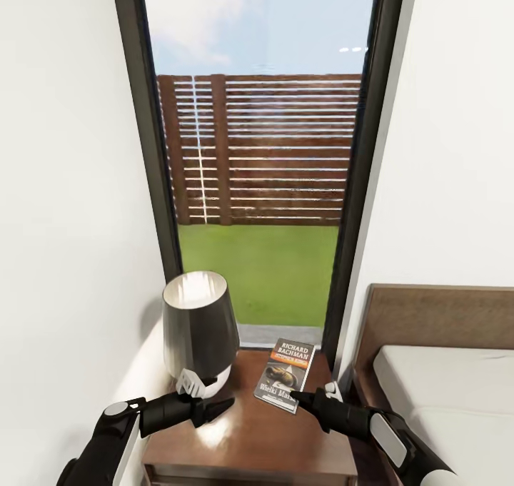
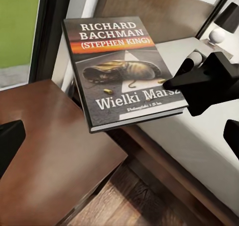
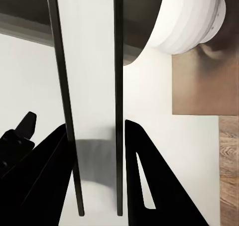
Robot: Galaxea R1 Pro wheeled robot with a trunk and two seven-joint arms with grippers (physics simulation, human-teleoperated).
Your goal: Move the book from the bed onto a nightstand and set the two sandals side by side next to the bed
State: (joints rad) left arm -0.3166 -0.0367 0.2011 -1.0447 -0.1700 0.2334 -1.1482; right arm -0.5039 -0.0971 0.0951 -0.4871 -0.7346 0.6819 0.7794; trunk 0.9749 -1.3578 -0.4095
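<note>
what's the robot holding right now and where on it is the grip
The right gripper pinches the grey Richard Bachman paperback at its lower edge, over the dark-brown nightstand. The left gripper holds nothing.

Left arm (image 1: 107, 436): glossy black shell, silver-grey round joint cap near the wrist, pale grey band along the forearm.
Left tool (image 1: 218, 405): matte black, tapering to pointed fingers, white ribbed part on top.
Right arm (image 1: 389, 436): black casing with a light grey panel.
Right tool (image 1: 301, 398): black, angular wedge fingers (image 3: 149, 181), small white piece at the wrist.
</note>
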